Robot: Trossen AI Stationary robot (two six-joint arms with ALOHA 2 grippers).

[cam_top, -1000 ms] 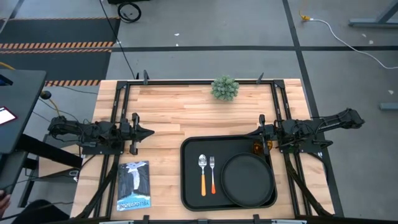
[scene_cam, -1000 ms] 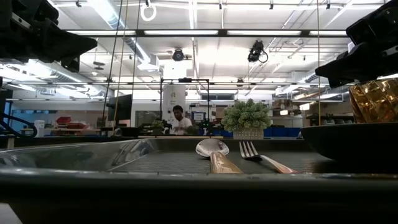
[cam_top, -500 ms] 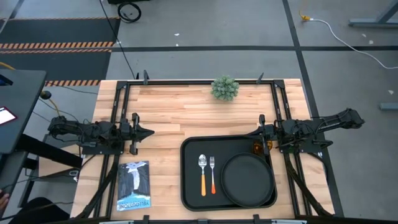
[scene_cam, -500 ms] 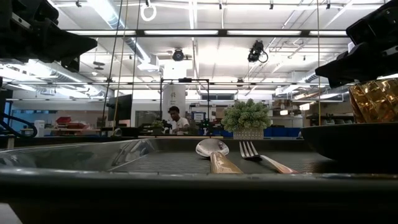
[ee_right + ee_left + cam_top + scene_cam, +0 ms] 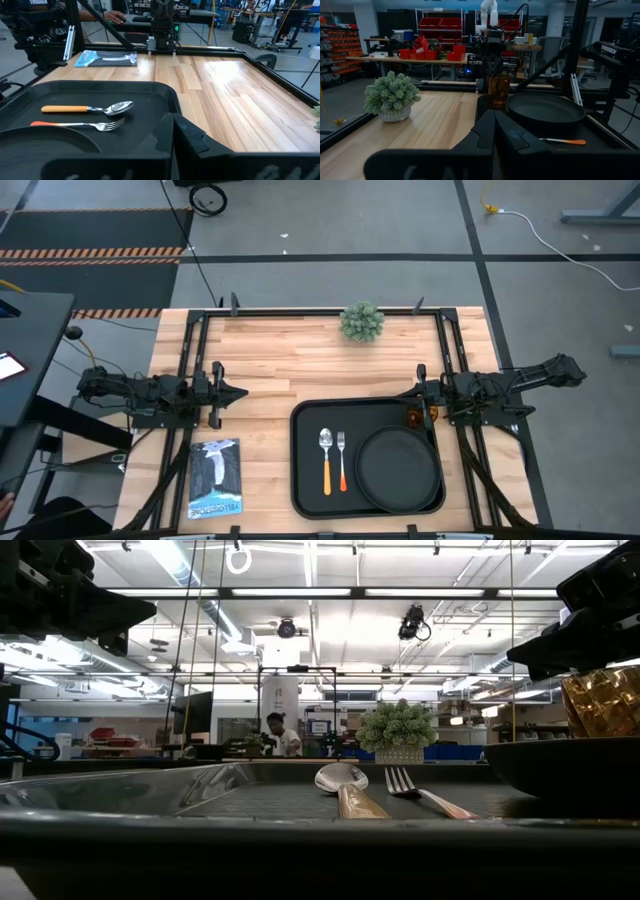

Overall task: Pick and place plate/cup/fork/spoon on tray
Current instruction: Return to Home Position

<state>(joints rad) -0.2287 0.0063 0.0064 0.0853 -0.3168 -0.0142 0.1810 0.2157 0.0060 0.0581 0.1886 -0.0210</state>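
The black tray (image 5: pixel 305 480) lies at the table's near right. On it the round black plate (image 5: pixel 400 468) fills the right half. The orange-handled spoon (image 5: pixel 326 460) and fork (image 5: pixel 341 460) lie side by side on its left half. The amber cup (image 5: pixel 414 418) stands upright in the tray's far right corner. My right gripper (image 5: pixel 418 392) is shut and hovers level just above and beyond the cup (image 5: pixel 498 90). My left gripper (image 5: pixel 240 392) is shut, level, at the table's left side, pointing toward the tray.
A small potted plant (image 5: pixel 361 321) stands at the far edge's middle. A blue booklet (image 5: pixel 215 477) lies near the front left. Bare wood (image 5: pixel 300 370) stretches between the two arms. Black frame rails (image 5: pixel 190 360) run along both sides. A person (image 5: pixel 277 732) is far behind the table.
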